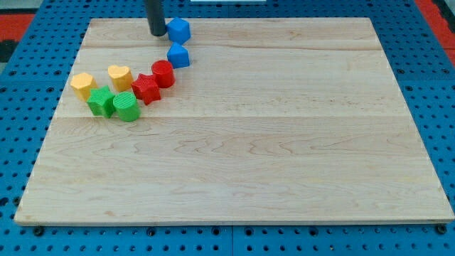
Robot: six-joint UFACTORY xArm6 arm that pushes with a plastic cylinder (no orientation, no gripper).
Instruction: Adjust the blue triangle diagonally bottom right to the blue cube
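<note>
Eight small blocks sit on our wooden counter (249, 156), all bunched toward the view's top left. We carry no claw, so spread or pinched has no answer here: our arm ends in a dark rod, and our tip (155, 33) rests on the counter near the top edge, just left of the blue cube (179, 30), close enough that we cannot tell whether they touch. The blue triangle (178, 55) lies directly below the cube in the view, very near it, its shape only roughly readable. Below and left of it the red cylinder (163, 73) touches the red star-like block (146, 88). Further left come the yellow heart-shaped block (119, 76) and a yellow block (83, 85) whose shape we cannot make out. Under those, a green block (102, 101) and a green cylinder (126, 107) sit side by side, the cylinder pressed against the red star-like block. Blue pegboard (28, 114) surrounds the counter.
</note>
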